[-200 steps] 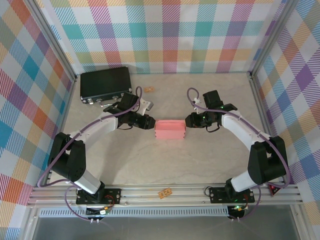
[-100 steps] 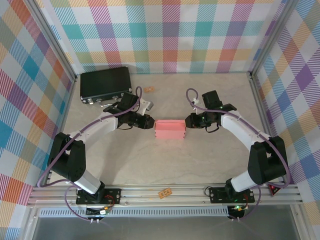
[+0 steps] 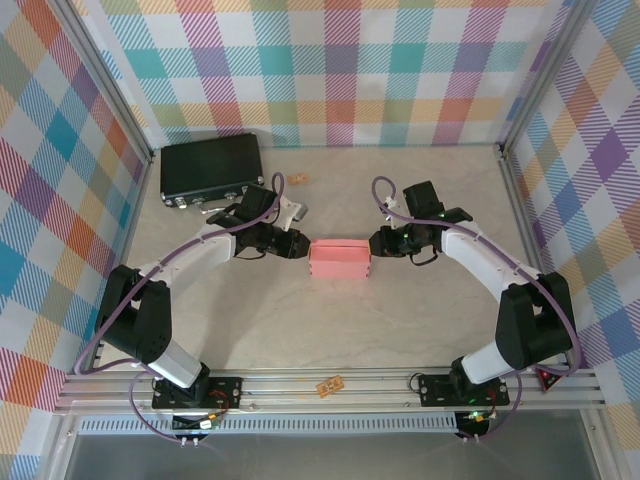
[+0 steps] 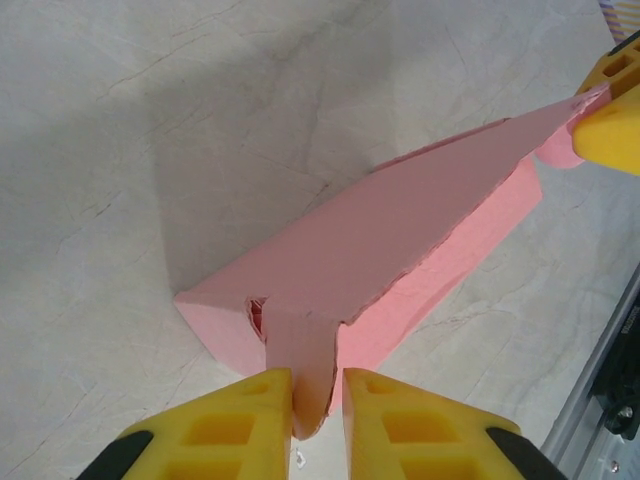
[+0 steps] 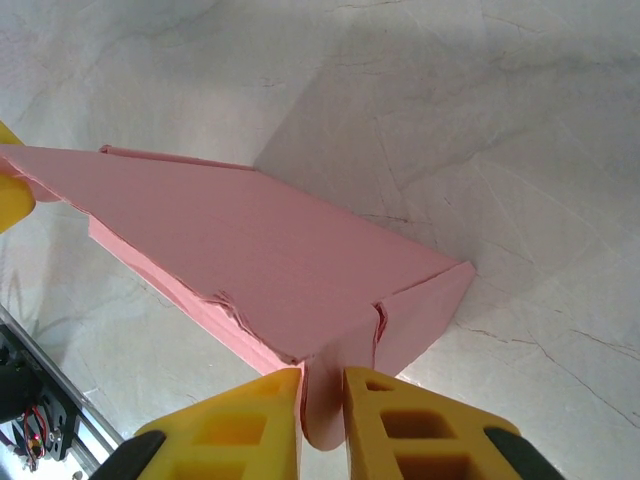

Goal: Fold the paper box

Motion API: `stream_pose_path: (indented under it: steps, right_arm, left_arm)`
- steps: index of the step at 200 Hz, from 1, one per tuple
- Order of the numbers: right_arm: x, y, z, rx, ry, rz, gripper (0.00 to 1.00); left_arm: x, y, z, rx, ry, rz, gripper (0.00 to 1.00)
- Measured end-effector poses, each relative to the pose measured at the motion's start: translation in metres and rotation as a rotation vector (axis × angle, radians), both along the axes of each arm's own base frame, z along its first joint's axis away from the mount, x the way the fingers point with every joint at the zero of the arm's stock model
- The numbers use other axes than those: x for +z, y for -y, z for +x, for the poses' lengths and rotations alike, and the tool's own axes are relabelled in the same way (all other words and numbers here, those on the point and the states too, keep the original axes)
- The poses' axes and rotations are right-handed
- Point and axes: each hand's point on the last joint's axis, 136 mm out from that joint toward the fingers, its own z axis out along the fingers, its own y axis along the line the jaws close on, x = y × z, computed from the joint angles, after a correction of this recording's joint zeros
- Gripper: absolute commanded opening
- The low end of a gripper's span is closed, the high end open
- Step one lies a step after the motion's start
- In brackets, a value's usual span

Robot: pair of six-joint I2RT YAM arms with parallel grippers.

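The salmon-pink paper box point(image 3: 340, 260) sits folded in the middle of the table, lid down. My left gripper point(image 3: 303, 247) is at its left end and my right gripper point(image 3: 374, 243) at its right end. In the left wrist view the yellow fingers point(image 4: 230, 425) pinch the rounded end tab of the paper box point(image 4: 390, 240), with the left gripper point(image 4: 318, 400) part open on it. The right wrist view shows the right gripper point(image 5: 322, 410) part open on the opposite tab of the paper box point(image 5: 260, 250). The lid's long edge looks ragged.
A black hard case point(image 3: 212, 168) lies at the back left, close behind the left arm. A small tan piece point(image 3: 298, 179) lies near it, and another point(image 3: 330, 384) rests on the front rail. Plaid walls stand on three sides.
Both grippers have narrowed onto the end tabs of the box. The box and both arms have hardly shifted.
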Motion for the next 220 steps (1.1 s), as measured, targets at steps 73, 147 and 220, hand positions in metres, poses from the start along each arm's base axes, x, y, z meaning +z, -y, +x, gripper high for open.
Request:
stream_pose_path:
  steps: [73, 147, 220]
  right_arm:
    - [0.0008, -0.0032, -0.0018, 0.005, -0.006, 0.010, 0.19]
    - [0.0009, -0.0049, -0.0030, 0.008, -0.009, 0.012, 0.18]
    - [-0.0008, -0.0056, -0.0031, 0.005, -0.017, 0.012, 0.17]
  left_arm:
    - [0.0010, 0.0018, -0.0020, -0.010, -0.007, -0.012, 0.19]
    - [-0.0021, 0.0009, -0.0035, -0.007, -0.016, -0.008, 0.15]
    - [-0.0051, 0.0002, -0.0042, -0.006, -0.021, -0.003, 0.13]
